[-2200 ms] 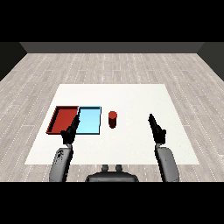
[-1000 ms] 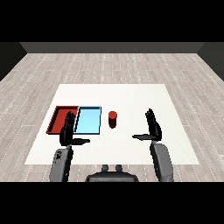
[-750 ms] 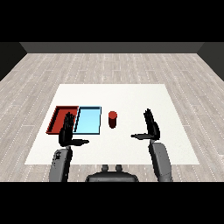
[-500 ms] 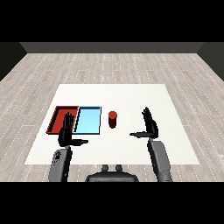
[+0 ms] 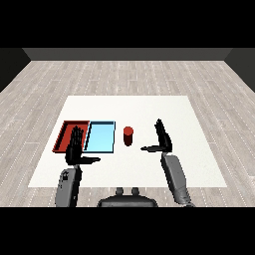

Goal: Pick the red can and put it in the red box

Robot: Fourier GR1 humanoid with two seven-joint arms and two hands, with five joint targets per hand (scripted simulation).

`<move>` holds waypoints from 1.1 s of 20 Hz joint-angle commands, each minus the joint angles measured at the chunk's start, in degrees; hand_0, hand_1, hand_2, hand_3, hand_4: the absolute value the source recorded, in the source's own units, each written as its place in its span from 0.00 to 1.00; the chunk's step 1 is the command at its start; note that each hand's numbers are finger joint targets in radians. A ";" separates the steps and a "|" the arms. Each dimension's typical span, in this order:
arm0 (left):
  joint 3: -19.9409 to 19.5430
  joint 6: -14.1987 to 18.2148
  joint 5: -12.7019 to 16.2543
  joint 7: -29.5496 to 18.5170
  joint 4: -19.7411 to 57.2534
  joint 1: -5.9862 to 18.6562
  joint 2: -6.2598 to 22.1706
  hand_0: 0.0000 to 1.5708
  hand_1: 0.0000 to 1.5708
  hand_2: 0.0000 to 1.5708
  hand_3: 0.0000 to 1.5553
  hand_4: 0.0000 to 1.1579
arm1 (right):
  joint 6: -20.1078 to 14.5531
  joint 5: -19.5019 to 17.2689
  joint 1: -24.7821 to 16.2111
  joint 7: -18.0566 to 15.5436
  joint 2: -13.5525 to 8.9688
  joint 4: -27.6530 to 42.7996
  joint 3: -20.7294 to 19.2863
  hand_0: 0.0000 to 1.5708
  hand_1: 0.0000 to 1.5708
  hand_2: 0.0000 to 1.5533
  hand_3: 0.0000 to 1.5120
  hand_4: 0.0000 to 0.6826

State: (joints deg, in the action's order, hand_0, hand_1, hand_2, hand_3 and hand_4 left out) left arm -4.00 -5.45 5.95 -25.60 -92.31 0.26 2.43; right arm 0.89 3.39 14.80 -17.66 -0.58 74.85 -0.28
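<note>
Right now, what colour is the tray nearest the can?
Light blue tray, head view.

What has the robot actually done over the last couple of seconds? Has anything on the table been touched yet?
The right hand has moved left across the table toward the red can, its thumb now stretched out toward it, with a gap left between them. The left hand has drifted a little, its fingers open by the red tray. Nothing was taken hold of. The can, the red tray and the light blue tray stayed where they were.
</note>
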 commanded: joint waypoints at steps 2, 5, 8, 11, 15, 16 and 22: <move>1.22 1.55 -0.24 1.99 -0.88 0.50 -1.57 0.00 0.00 0.00 0.00 0.00 | -1.30 4.23 5.03 -0.44 0.54 -8.14 1.72 0.00 0.00 0.00 0.00 0.00; -0.81 -1.62 1.07 -0.66 -2.01 -3.46 1.04 0.00 0.00 0.00 0.00 0.00 | -2.15 6.56 4.94 -1.19 0.56 -8.95 2.32 0.00 0.00 0.00 0.00 0.00; -1.92 -0.40 0.54 -1.58 2.88 1.91 1.11 0.00 0.00 0.00 0.00 0.00 | -3.20 9.81 7.44 -4.85 0.57 -15.14 4.69 0.00 0.00 0.00 0.00 0.00; -0.59 1.33 -0.15 -0.01 0.07 0.50 -0.24 0.00 0.00 0.00 0.00 0.00 | -6.38 12.79 7.56 -7.71 0.58 -17.86 9.23 0.00 0.00 0.00 0.00 0.00; 0.81 1.14 -0.58 0.33 -0.86 -1.52 -0.67 0.00 0.00 0.00 0.00 0.00 | -4.98 14.44 8.33 -8.15 0.58 -19.23 8.18 0.00 0.00 0.00 0.00 0.00; 0.32 -0.06 -0.58 -3.19 3.36 -0.46 -0.45 0.00 0.00 0.00 0.00 0.00 | -4.83 15.00 11.20 -9.10 0.58 -21.72 8.07 0.00 0.00 0.00 0.00 0.00; 2.29 1.01 -0.47 0.85 -1.92 -0.77 -1.45 0.00 0.00 0.00 0.00 0.00 | -4.71 18.73 15.08 -10.04 0.58 -28.12 9.79 0.00 0.00 0.00 0.00 0.00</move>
State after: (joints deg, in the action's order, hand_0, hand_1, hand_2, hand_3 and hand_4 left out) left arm -3.00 -4.39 5.82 -24.79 -93.42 -0.14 1.65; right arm -3.99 19.42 25.94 -27.05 -0.01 51.53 8.68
